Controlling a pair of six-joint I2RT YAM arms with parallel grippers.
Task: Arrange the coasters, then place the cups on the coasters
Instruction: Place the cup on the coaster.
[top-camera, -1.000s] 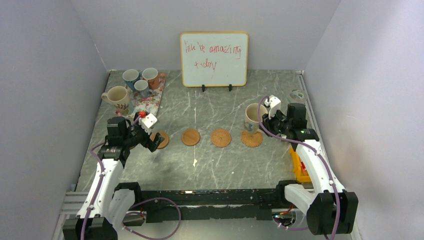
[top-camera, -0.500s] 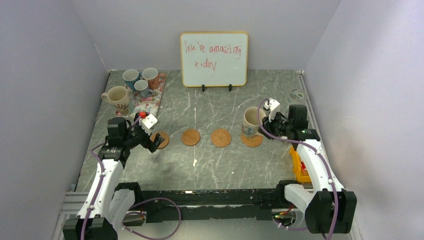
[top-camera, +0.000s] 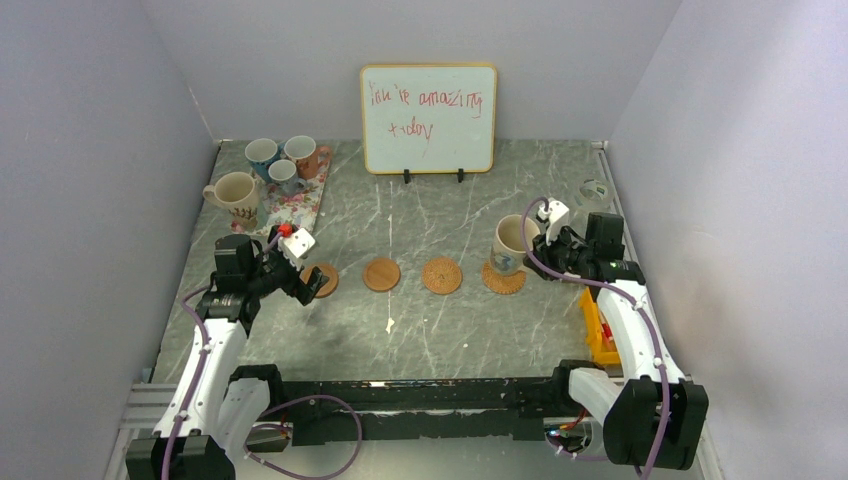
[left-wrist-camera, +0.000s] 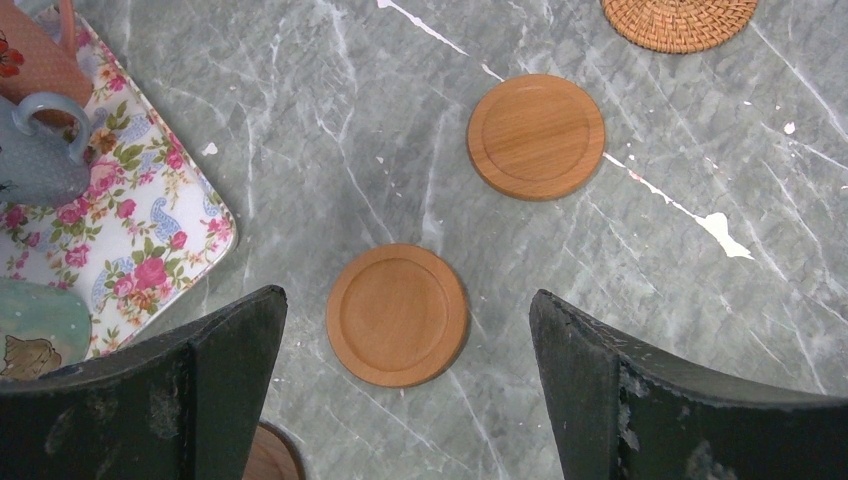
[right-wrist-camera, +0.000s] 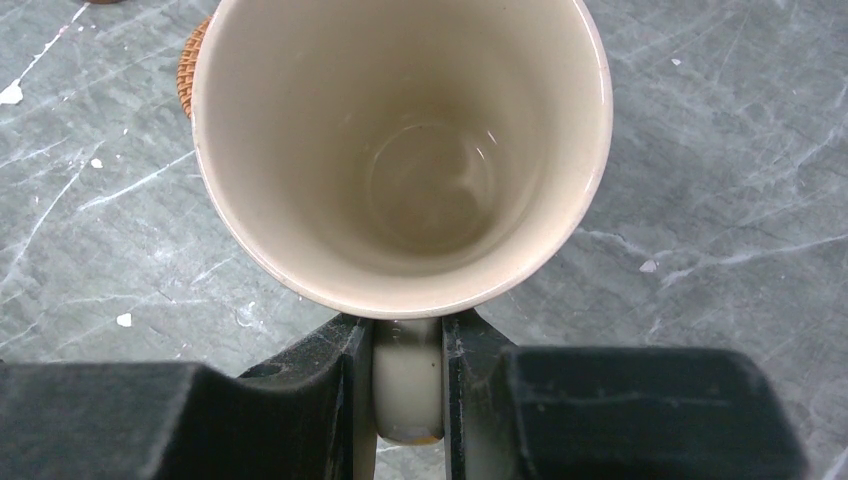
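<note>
Mug (right-wrist-camera: 400, 150) (handle in right pincer (right-wrist-camera: 408, 345)) has shifted nearer; woven coaster (top-camera: 505, 283) beneath.

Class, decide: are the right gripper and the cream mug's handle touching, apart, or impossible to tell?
Touching. The right wrist view shows the right gripper closed on the cream mug's handle, both fingers pressed against its sides with no gap.

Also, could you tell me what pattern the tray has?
Pink roses and green leaves on white, clearest on the tray in the left wrist view.
</note>
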